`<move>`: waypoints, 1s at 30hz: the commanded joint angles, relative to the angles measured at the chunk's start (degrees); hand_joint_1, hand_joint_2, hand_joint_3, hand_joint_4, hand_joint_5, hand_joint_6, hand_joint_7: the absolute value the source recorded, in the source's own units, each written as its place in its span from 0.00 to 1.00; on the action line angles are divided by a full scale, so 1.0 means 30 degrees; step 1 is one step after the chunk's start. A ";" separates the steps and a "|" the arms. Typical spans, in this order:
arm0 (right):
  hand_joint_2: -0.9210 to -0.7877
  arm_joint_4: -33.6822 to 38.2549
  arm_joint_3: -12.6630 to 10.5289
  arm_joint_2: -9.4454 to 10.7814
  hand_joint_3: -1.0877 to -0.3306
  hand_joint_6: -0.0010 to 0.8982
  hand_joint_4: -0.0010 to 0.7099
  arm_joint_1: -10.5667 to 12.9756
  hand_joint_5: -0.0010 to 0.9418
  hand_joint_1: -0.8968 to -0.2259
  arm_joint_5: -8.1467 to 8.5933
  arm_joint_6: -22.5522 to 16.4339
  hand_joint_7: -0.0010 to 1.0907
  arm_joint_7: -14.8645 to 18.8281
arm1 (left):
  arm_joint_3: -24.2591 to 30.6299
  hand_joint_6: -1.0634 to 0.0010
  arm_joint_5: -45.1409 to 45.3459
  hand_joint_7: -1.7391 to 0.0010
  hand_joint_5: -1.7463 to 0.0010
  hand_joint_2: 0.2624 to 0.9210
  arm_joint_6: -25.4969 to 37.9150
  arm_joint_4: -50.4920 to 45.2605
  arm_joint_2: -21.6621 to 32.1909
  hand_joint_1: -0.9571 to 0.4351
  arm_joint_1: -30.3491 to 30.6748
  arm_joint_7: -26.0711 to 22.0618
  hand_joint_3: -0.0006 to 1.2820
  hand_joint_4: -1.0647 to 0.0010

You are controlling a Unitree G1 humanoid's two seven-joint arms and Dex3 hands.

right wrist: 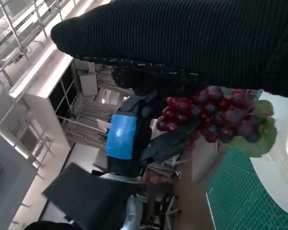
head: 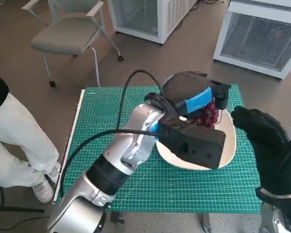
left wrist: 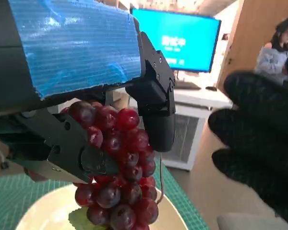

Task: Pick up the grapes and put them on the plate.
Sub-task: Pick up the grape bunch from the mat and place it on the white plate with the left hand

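The left hand and its forearm hide much of the plate and most of the grapes. The right hand is cut off by the picture's edge; it holds nothing.

1. A brown floor is seen around the table.
2. A grey chair on castors is set beyond it.
3. White louvred cabinets are placed nearby.
4. A lit blue screen is shown.

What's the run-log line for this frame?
left hand: holds grapes | grapes: over plate, not released | right hand: empty, beside plate | step: place pending
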 commanded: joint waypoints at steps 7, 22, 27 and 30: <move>0.00 -0.0021 0.0047 0.0287 0.66 0.15 0.36 0.0452 0.53 0.55 0.0012 0.0016 0.85 -0.0315 | 0.0326 0.62 -0.1161 0.33 0.29 0.97 -0.0765 0.2601 -0.1381 0.67 0.0099 0.1112 0.18 0.54; 0.00 0.0197 0.0052 0.0329 0.66 0.15 0.36 0.0365 0.53 0.57 0.0230 0.0025 0.85 -0.0135 | 0.0031 0.68 -0.0518 0.91 0.99 0.96 -0.0800 0.2640 -0.0769 0.44 0.0878 0.2334 0.00 0.79; 0.00 0.0331 0.0036 0.0259 0.66 0.15 0.36 0.0314 0.53 0.58 0.0324 0.0018 0.85 -0.0013 | 0.0187 0.71 -0.0631 0.94 1.00 0.98 -0.1632 0.2547 -0.0276 0.40 0.1424 0.3209 0.01 0.84; 0.00 0.0435 0.0030 0.0215 0.66 0.15 0.36 0.0260 0.52 0.58 0.0342 0.0009 0.85 0.0047 | 0.0456 0.73 -0.0928 0.95 1.00 0.99 -0.2306 0.2625 0.0068 0.37 0.1831 0.3661 0.02 0.86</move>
